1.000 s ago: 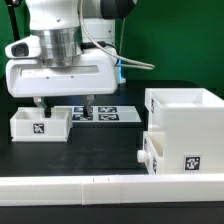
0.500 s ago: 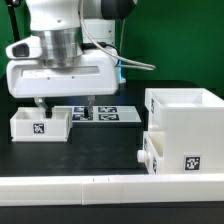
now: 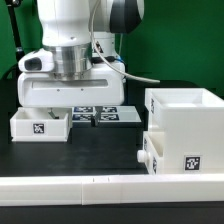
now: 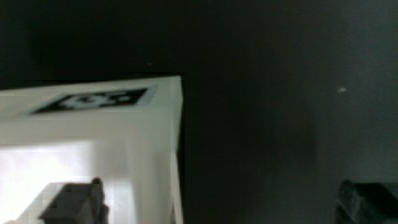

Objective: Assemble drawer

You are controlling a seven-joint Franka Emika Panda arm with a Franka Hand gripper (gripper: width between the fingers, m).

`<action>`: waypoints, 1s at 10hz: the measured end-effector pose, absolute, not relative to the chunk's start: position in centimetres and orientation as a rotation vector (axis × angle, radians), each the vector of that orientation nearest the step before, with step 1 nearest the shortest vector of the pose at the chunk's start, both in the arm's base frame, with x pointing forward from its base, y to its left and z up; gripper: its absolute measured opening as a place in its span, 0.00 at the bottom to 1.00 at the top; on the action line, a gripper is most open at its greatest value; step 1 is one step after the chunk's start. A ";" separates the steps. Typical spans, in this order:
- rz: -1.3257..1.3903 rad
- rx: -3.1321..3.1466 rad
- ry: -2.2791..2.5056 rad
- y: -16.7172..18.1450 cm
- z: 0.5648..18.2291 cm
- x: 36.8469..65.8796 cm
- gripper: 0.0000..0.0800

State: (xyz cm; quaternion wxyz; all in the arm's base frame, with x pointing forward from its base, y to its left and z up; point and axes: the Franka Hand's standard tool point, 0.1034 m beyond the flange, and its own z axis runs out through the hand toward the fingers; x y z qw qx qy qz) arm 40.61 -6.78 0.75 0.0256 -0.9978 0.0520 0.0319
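Observation:
A small white open-topped tray (image 3: 40, 125) with a square tag on its front stands on the black table at the exterior view's left. In the wrist view the tray (image 4: 98, 130) shows a tagged wall. My gripper (image 3: 78, 108) hangs open and empty just above the tray's right side. In the wrist view, the gripper (image 4: 217, 203) has one fingertip (image 4: 71, 203) over the tray and the other over bare table. The tall white box shell (image 3: 185, 120) stands at the right. A second tray (image 3: 152, 155) with a round knob (image 3: 140, 155) sits in its lower part.
The marker board (image 3: 105, 114) lies flat behind the gripper, between the loose tray and the box shell. A long low white border rail (image 3: 100, 190) runs along the front. A green wall stands behind the table.
My gripper has lowered and shifted toward the exterior view's right, away from the loose tray's middle. It stays open. The tray and the box shell have not moved.

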 end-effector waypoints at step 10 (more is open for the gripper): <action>0.073 -3.096 0.019 -7.2 0.5 40.0 0.09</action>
